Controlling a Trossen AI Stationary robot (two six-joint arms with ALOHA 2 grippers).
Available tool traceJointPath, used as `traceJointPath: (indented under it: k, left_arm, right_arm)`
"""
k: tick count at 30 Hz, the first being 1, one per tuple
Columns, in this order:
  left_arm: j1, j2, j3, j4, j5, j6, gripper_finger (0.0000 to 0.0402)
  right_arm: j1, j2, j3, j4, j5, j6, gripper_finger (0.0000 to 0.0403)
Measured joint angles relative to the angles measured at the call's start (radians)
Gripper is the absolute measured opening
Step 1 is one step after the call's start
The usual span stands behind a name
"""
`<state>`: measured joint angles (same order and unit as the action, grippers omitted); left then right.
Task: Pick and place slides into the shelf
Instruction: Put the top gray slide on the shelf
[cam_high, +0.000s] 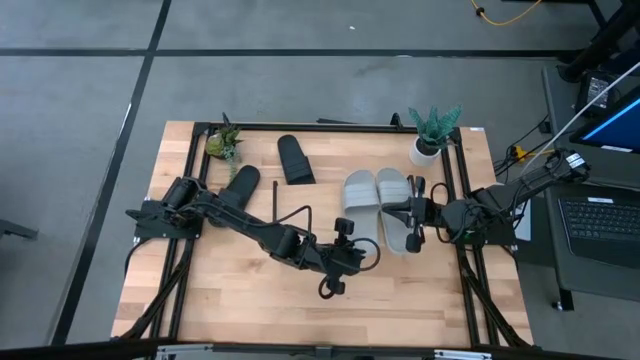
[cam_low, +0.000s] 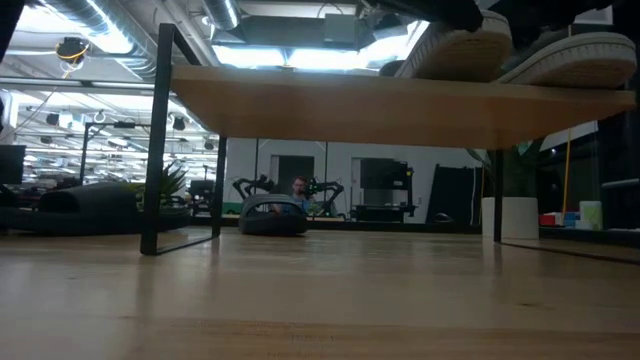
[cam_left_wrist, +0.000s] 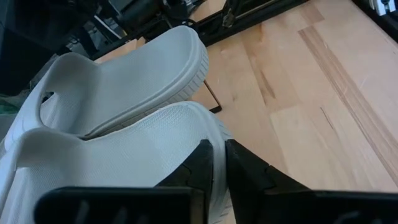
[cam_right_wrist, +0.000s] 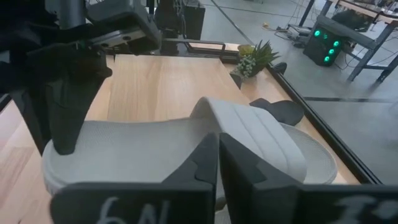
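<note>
Two light grey slides (cam_high: 360, 200) (cam_high: 395, 205) lie side by side, soles down, on the shelf board (cam_low: 330, 105); the low view shows them on top of it from below. My left gripper (cam_high: 358, 243) (cam_left_wrist: 217, 168) sits at the near end of the left grey slide (cam_left_wrist: 137, 155), its fingers almost together. My right gripper (cam_high: 412, 222) (cam_right_wrist: 217, 162) sits at the right side of the right grey slide (cam_right_wrist: 155, 146), also nearly shut. Two black slides (cam_high: 295, 160) (cam_high: 241, 185) lie on the wood at the far left. My left gripper pinches the end rim of the left grey slide's sole (cam_left_wrist: 208, 127) between its two fingers, slanting down from the near left. The slide lies flat on the shelf board. How far the rim reaches between the fingers is hidden by the fingers themselves. My right gripper has its fingers on the long side of the right grey slide, next to the strap (cam_right_wrist: 249, 134), coming almost level from the table's right. The slide rests flat on the board. The fingers themselves cover the place of contact.
A small potted plant (cam_high: 224, 140) stands at the far left corner and a white-potted one (cam_high: 432, 130) at the far right. Black frame rails (cam_high: 455, 180) run along the sides. Bare wood (cam_high: 230, 290) lies at the near left. A laptop (cam_high: 600, 220) sits off to the right.
</note>
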<state>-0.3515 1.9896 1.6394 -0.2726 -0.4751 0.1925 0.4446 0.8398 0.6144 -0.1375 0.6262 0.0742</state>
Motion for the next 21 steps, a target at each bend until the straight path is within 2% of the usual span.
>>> traceJointPath:
  k: [9, 16, 21]
  left_arm:
    - [-0.001, 0.0, 0.0, 0.0, 0.0, -0.007, 0.0038]
    - [-0.001, 0.0, 0.0, -0.001, 0.0, 0.0, 0.0039]
    - [0.002, 0.0, 0.0, -0.001, 0.0, 0.001, 0.0039]
  right_arm:
    - [0.0, 0.0, 0.0, -0.001, 0.0, 0.0, 0.0005]
    - [0.0, 0.0, 0.0, -0.001, -0.001, 0.0, 0.002]
    - [0.0, 0.0, 0.0, -0.001, -0.002, 0.0, 0.0014]
